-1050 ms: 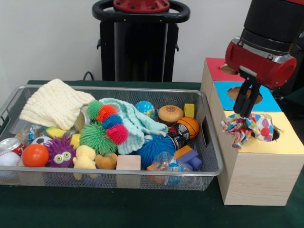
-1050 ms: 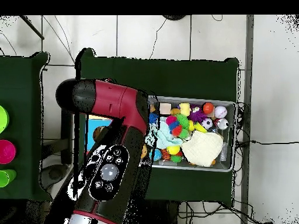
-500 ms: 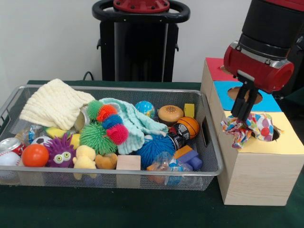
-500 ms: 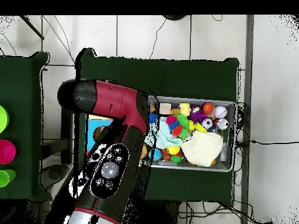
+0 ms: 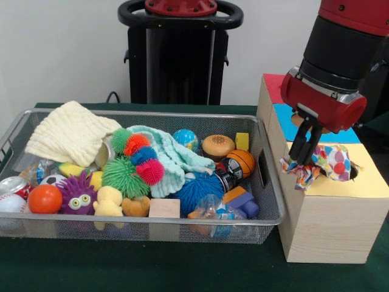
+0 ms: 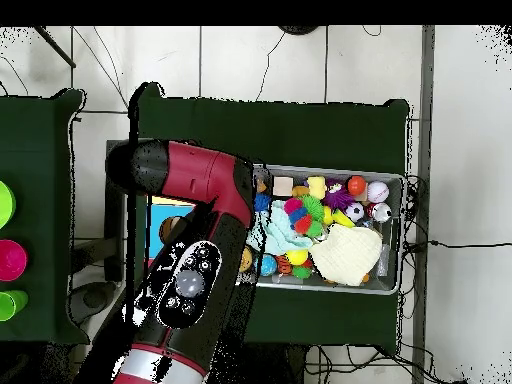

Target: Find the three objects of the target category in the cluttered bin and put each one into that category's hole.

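A polka-dot cloth lies crumpled on the yellow top of the wooden box. Its right end is at the yellow hole and its left end hangs over the box edge. My gripper comes down onto the cloth's left end and looks shut on it. In the wire bin a cream knitted cloth lies at the back left and a mint cloth in the middle. In the overhead view the arm hides the gripper and most of the box.
The box also has a blue section with a hole and a red section behind it. The bin holds several balls, spiky toys, wooden blocks, a toy burger and a can. Overhead, coloured cups stand at the left edge.
My gripper has moved left and down along the box top. The cloth's left end has flattened and been drawn toward the box edge. The bin's contents are unchanged.
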